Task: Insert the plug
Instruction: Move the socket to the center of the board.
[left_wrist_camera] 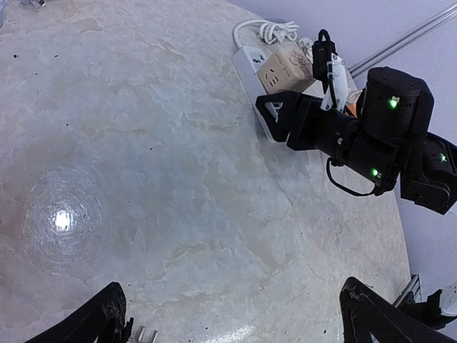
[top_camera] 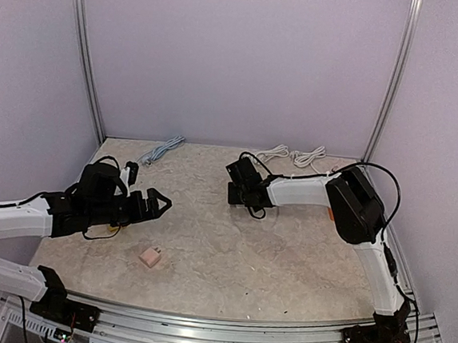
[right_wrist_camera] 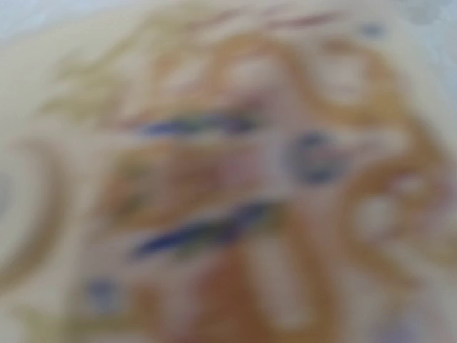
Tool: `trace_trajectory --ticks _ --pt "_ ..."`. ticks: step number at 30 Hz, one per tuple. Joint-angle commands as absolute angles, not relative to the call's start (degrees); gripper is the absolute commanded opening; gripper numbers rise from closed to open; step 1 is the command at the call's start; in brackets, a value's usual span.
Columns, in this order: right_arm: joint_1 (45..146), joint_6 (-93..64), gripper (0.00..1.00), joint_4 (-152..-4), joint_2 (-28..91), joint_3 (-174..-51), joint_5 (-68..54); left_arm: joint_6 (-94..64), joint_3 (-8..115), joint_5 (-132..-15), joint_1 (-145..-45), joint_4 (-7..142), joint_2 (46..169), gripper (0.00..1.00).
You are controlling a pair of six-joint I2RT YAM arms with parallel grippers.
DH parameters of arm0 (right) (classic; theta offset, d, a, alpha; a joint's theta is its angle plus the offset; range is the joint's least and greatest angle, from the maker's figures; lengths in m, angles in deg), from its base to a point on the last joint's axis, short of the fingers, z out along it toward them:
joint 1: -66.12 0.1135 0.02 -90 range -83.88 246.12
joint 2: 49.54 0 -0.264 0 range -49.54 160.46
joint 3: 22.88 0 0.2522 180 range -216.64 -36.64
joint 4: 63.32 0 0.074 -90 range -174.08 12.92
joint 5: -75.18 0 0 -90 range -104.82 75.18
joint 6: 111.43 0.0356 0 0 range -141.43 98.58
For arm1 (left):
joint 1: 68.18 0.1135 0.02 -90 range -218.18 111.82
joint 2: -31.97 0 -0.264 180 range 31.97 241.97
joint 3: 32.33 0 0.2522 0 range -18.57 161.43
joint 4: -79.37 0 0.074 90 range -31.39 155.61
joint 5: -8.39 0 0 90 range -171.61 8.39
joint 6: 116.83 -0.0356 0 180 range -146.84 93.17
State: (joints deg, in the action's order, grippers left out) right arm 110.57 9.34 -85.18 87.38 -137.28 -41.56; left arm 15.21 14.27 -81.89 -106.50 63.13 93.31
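Observation:
A small pink plug [top_camera: 151, 256] lies on the marble table, near the front left. Its two metal prongs [left_wrist_camera: 143, 334] show at the bottom edge of the left wrist view. My left gripper [top_camera: 160, 203] hangs open and empty just behind and above it; its black fingers [left_wrist_camera: 107, 318] stand wide apart. A white power strip [left_wrist_camera: 248, 63] with a beige socket block [left_wrist_camera: 282, 68] lies at the back. My right gripper [top_camera: 241, 190] sits low over the strip and hides most of it. The right wrist view is a blur of orange-beige surface with blue streaks [right_wrist_camera: 193, 232].
A grey coiled cable [top_camera: 160, 148] lies at the back left, and white coiled cables [top_camera: 292, 154] at the back right by the wall. Metal frame posts stand in both back corners. A rail runs along the table's near edge.

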Motion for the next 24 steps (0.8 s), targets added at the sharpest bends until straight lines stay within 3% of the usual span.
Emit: trace_trajectory --ticks 1,10,17,24 --pt "110.86 13.80 0.63 -87.67 87.21 -136.82 -43.19 15.74 15.11 -82.55 -106.25 62.37 93.14 0.99" --pt "114.73 11.23 0.88 -85.32 77.07 -126.19 -40.72 17.37 19.83 -91.15 -103.75 51.71 93.99 0.99" --pt "115.21 10.24 0.96 -83.06 66.42 -116.54 -39.79 19.31 22.63 -89.46 -94.43 48.53 95.93 0.99" --pt "116.45 7.70 0.98 -80.73 57.16 -107.91 -38.41 17.27 30.31 -87.85 -86.72 44.68 104.98 0.99"
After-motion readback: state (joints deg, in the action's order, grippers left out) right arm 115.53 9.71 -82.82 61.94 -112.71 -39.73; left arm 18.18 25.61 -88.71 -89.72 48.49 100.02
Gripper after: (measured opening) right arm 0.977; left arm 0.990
